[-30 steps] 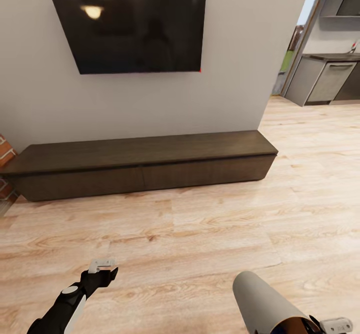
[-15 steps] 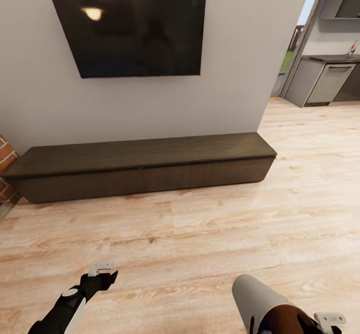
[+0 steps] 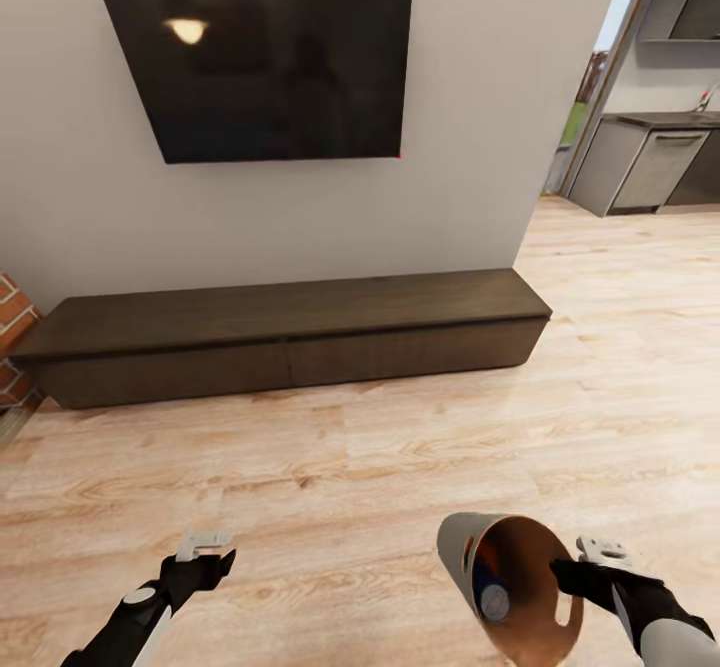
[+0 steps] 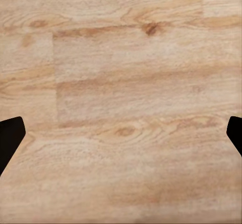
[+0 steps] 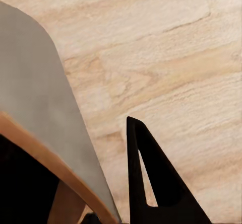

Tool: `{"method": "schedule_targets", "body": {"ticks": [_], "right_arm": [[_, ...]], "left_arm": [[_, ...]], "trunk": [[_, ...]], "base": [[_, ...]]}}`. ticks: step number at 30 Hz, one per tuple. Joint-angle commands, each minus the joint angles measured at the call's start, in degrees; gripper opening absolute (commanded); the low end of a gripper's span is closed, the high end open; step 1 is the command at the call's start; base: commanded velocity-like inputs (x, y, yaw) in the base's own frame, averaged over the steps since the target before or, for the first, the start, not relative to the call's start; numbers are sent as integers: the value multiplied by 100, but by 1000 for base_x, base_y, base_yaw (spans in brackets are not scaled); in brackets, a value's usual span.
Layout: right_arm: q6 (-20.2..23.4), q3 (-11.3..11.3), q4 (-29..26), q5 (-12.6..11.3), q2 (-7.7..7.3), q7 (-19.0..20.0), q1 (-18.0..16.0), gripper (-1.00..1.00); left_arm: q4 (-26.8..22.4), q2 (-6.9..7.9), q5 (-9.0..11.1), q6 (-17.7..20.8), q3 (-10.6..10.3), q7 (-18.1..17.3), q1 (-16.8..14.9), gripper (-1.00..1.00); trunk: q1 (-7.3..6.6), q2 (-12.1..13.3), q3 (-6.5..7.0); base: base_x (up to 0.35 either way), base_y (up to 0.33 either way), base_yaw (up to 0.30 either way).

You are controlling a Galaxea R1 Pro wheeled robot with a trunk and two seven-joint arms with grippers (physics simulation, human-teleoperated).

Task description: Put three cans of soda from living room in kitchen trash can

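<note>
right gripper (image 3: 572, 559): black fingers clamped on the rim of the tash can (image 3: 515, 587), one inside, one outside; right wrist view shows the outer finger (image 5: 156, 183) apart from the grey wall, bare floor between.
left gripper (image 3: 208, 547): jaws spread wide, nothing held; black fingertips (image 4: 10, 138) at opposite edges of the left wrist view, bare floor between.
floor (image 3: 400, 447): pale wood-look planks, visible grain and knots, matte; runs from the living room through to the kitchen.
wall (image 3: 480, 97): plain off-white, flat, ends in a vertical corner on the right.
TV (image 3: 265, 62): black glossy rectangle, wall-mounted, lamp reflection in the upper left.
bench (image 3: 285, 332): long low dark-brown box, wood grain, flat top, against the wall under the TV.
kitchen (image 3: 660, 147): seen past the wall corner, far right; grey counter, grey cabinet fronts, well apart from the robot.
fireplace (image 3: 12, 337): red brick sliver at the left edge, touching the bench end.
tash can position: tilted on its side, mouth toward camera, low right in the head view, just left of the right gripper; tapered round shape, pale grey-beige outside, glossy orange-brown inside.
can of soda (image 3: 490, 592): inside the tash can, dark blue body, silvery round top facing out; other cans not distinguishable.
</note>
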Motion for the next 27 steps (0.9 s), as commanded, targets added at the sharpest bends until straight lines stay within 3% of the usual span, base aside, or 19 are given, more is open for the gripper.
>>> {"method": "schedule_targets", "body": {"ticks": [1, 6, 8, 9, 11, 15, 22, 27], "right_arm": [[267, -29, -11, -60, 67, 35, -204, -100], [372, 23, -10, -44, 218, -11, -366, -100], [211, 24, -8, -41, 233, -15, -374, -100], [-153, 26, -5, -33, 242, -19, -370, -100], [-369, 26, -4, -29, 243, -15, -365, -100], [-417, 39, 183, -18, 206, -33, -360, -100], [953, 33, 657, -36, -46, 11, -359, -100], [1388, 37, 947, -22, -92, 23, -359, -100]], "left_arm": [[23, 1, 5, -22, -1, 0, 1, 100], [42, -4, 13, -45, -2, 13, 1, 100], [44, -5, 14, -48, -2, 18, 1, 100], [46, -7, 14, -50, -2, 22, 1, 100], [46, -13, 15, -72, -3, 24, 1, 100], [52, -31, 12, -242, -3, 26, 1, 100], [64, -65, 15, -344, -3, 109, 1, 100], [65, -80, 15, -430, -3, 198, 1, 100]], "trunk": [[-23, 41, 19], [-133, 242, 109], [-177, 322, 145], [-199, 362, 163], [-243, 442, 198], [-331, 603, 270], [-352, 643, 288], [-352, 643, 288]], "base": [[0, 0, 0], [0, 0, 0], [0, 0, 0], [0, 0, 0], [0, 0, 0], [0, 0, 0], [0, 0, 0], [0, 0, 0]]}}
